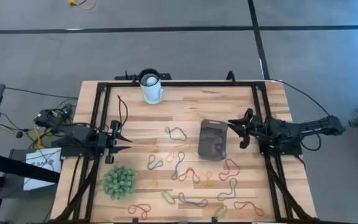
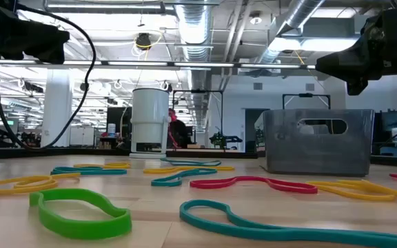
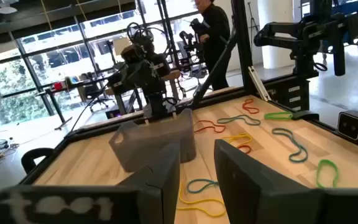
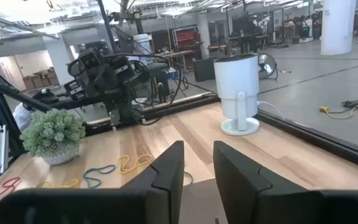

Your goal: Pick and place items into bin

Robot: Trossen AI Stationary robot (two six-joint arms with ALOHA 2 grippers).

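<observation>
High view alone showed bin (image 1: 213, 140) just beside right gripper (image 1: 241, 129), apparently parted and empty; left gripper (image 1: 124, 142) likewise, loops (image 1: 176, 132) apart.

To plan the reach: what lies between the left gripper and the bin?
High view: between left gripper and bin lie loose loops, e.g. a teal loop, on bare wood.

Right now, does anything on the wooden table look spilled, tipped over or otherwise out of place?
Nothing is tipped or damaged. The thin coloured rubber loops lie scattered loose over the wooden table, none visibly inside the grey-tinted clear plastic bin, which stands upright. The white cylindrical cup and green potted plant also stand upright.
</observation>
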